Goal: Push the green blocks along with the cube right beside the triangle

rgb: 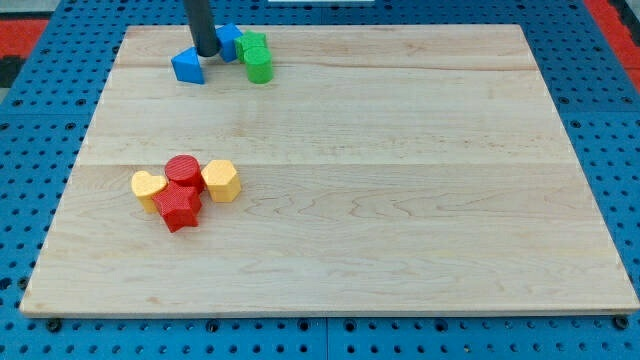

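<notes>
My tip stands at the view's top left, between the blue triangle on its left and the blue cube on its right, touching or nearly touching both. The rod hides part of the cube. Two green blocks lie pressed together just right of the cube, one behind the other; the nearer one is a cylinder.
A cluster sits at the view's lower left: a yellow heart, a red cylinder, a red star-like block and a yellow hexagonal block. The wooden board lies on a blue pegboard.
</notes>
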`<act>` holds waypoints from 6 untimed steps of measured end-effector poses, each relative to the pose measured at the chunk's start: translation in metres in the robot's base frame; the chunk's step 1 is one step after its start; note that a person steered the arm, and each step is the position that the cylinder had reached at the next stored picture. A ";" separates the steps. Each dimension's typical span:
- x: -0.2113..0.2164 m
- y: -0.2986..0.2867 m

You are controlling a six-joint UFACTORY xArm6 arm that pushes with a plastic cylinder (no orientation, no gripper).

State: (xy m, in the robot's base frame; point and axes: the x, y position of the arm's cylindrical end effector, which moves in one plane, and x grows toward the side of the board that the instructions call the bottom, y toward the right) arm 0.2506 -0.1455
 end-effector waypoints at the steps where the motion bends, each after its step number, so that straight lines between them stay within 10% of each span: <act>1: 0.004 0.034; 4: -0.050 -0.044; 6: -0.057 0.027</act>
State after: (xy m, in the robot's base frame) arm 0.1939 -0.1184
